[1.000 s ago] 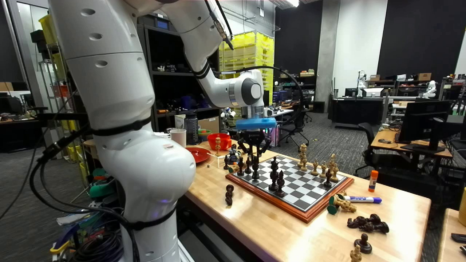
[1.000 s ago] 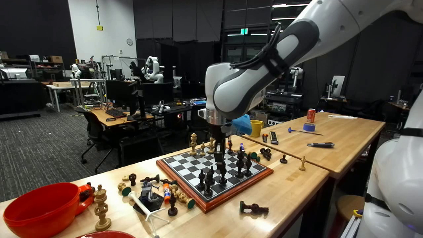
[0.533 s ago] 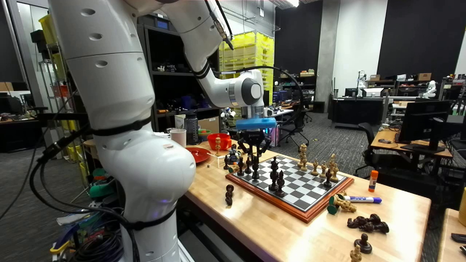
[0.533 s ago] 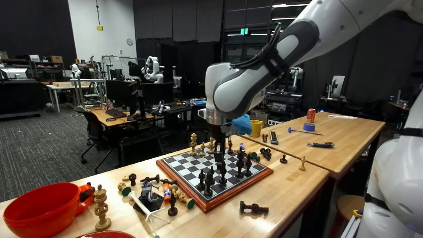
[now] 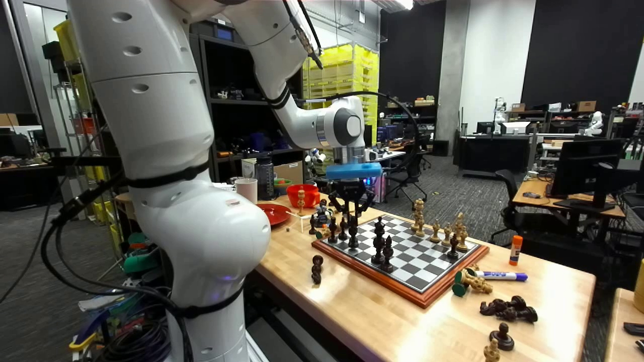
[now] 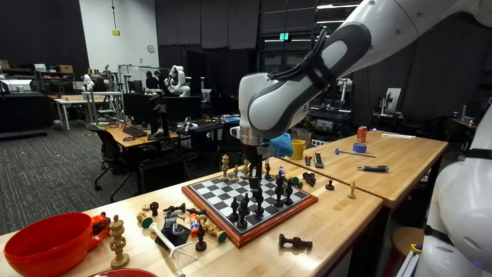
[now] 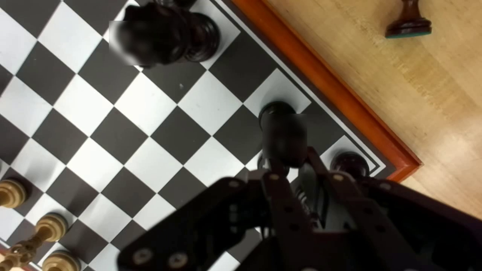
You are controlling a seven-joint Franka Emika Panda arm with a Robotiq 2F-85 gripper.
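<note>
Dark-brown chess pc. point(image 5: 353, 237) by near edge of chessboard point(image 6: 277, 222), w/ top betw. close-set jaws of claw point(image 7: 294, 160); can't tell if clamped. Prob. light, stiff, a bit slick; best held by upper stem.

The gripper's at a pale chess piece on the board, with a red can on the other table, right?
Not pale: the gripper is at a dark chess piece on the board, as both exterior views show. The red can is on the other table.
</note>
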